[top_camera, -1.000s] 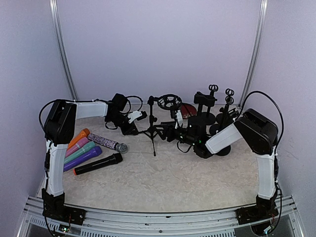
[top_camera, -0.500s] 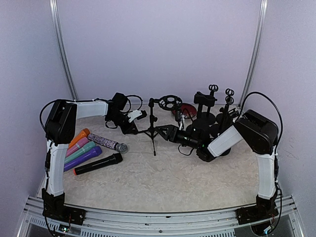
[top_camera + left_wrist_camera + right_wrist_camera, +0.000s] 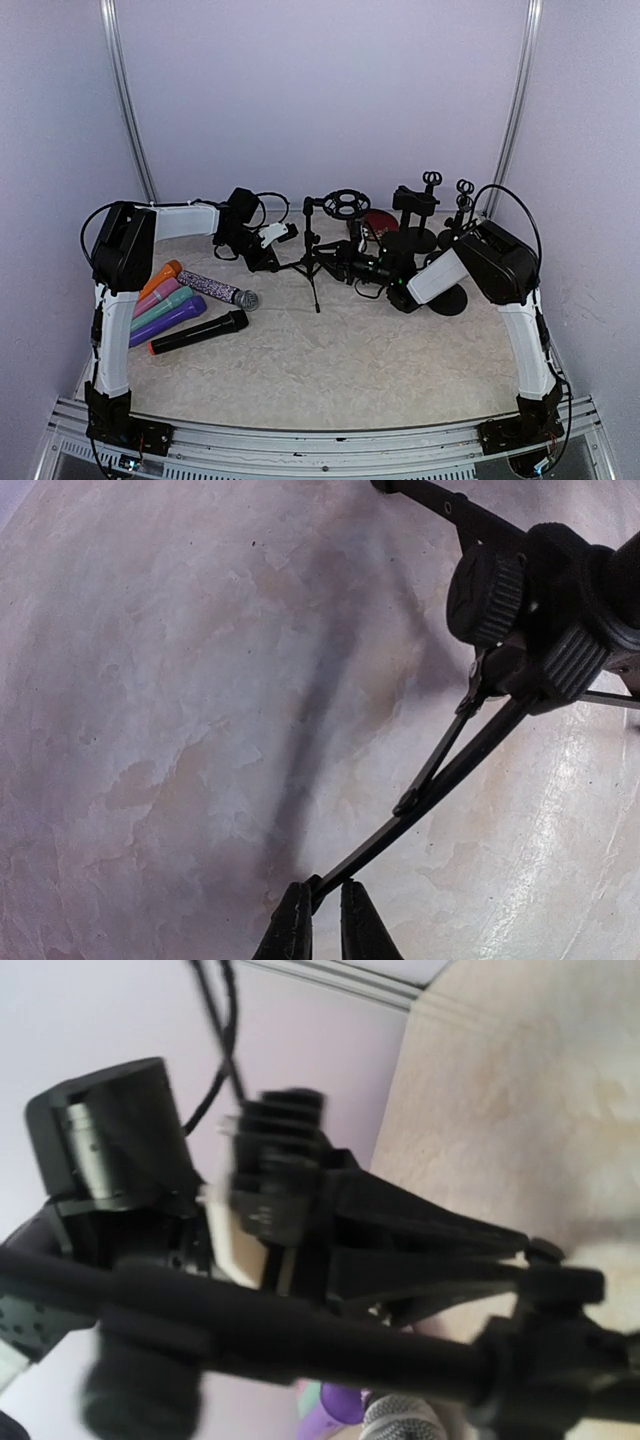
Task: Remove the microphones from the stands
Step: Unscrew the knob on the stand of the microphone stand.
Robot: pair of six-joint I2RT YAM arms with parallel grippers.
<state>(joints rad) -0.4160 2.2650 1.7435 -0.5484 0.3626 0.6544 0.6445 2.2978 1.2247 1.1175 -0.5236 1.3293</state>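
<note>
A black tripod stand (image 3: 311, 262) stands mid-table with a ring-shaped mount (image 3: 345, 205) at its top. I cannot make out a microphone in the mount. My left gripper (image 3: 272, 262) is shut on the tip of a tripod leg (image 3: 420, 800), which sits between its fingertips (image 3: 322, 905) just above the table. My right gripper (image 3: 335, 263) is right up against the stand's pole. In the right wrist view a thick black bar (image 3: 300, 1340) crosses the lower part of the frame, and my own fingers do not show clearly.
Several coloured microphones (image 3: 170, 300), a glitter one (image 3: 215, 289) and a black one (image 3: 200, 331) lie at the left. More black stands (image 3: 420, 215), a red object (image 3: 380, 220) and a round base (image 3: 445, 298) crowd the back right.
My right arm has turned its gripper, keeping it close to the tripod stand. My left gripper has stayed on the leg.
</note>
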